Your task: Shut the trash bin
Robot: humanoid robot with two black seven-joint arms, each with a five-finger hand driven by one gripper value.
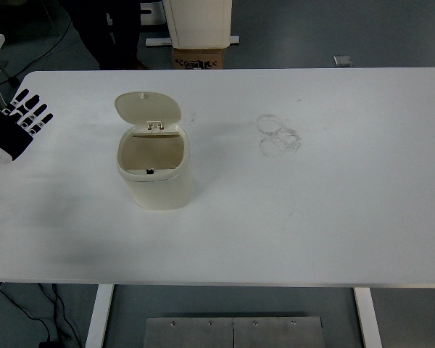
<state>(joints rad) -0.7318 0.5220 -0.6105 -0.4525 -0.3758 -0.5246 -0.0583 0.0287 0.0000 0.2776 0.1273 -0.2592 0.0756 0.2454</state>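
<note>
A small cream trash bin (156,177) stands upright on the white bench (312,217), left of centre and about midway between the near and far edges. Its body is a rounded box, taller than wide, its long axis vertical and its mouth facing up. The lid (148,107) is swung open, hinged at the far rim and tipped back toward the far side, so the brownish inside shows. A small dark catch sits on the near inner rim. The left hand (18,125) hovers at the bench's left edge, well apart from the bin, fingers spread wide and holding nothing. Faint ring-shaped smudges (279,135) mark the bench to the bin's right.
</note>
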